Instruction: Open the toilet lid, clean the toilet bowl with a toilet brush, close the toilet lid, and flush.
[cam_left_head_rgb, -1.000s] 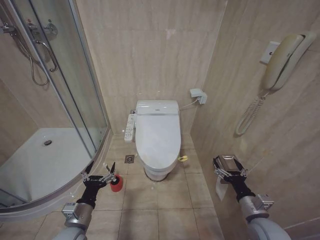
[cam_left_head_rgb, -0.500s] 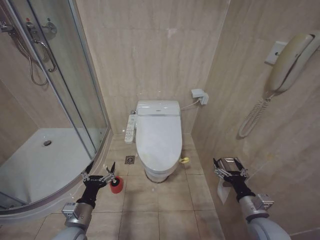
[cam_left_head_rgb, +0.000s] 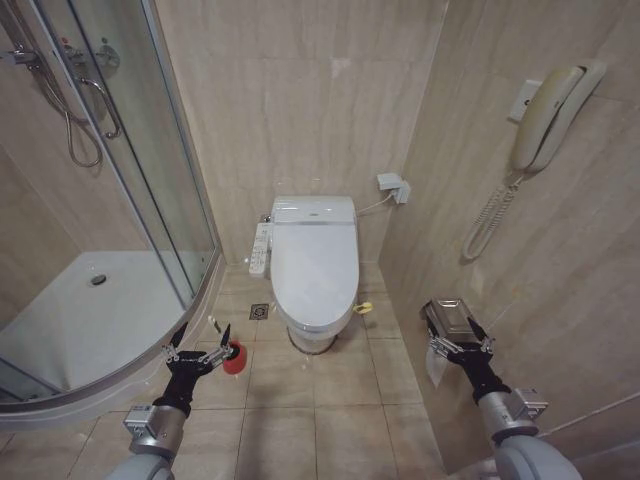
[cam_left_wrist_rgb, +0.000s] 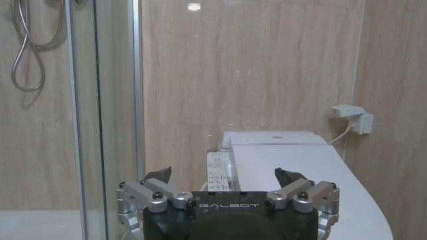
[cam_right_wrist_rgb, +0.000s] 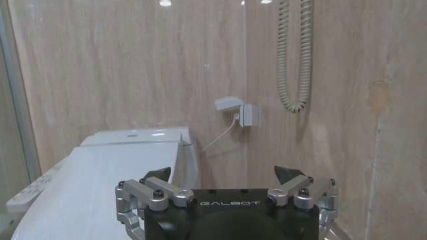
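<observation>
My left gripper (cam_left_head_rgb: 198, 349) hangs low in front of me with its fingers spread apart, holding nothing, just beside the curved shower base (cam_left_head_rgb: 60, 330). Right by its fingertips the brush (cam_left_head_rgb: 222, 338) stands in its red holder (cam_left_head_rgb: 235, 357) on the floor tiles. My right gripper (cam_left_head_rgb: 460, 346) is raised near the right wall, fingers apart and empty too, just below the metal paper holder (cam_left_head_rgb: 447, 316). Ahead, between my two arms, the lid (cam_left_head_rgb: 315, 270) lies shut over the bowl (cam_left_head_rgb: 312, 338), with the side panel (cam_left_head_rgb: 260, 250) along its left edge. A yellow-green strap (cam_left_head_rgb: 362, 308) shows on the floor at the toilet's right side. A wall phone (cam_left_head_rgb: 548, 115) hangs above my right arm.
</observation>
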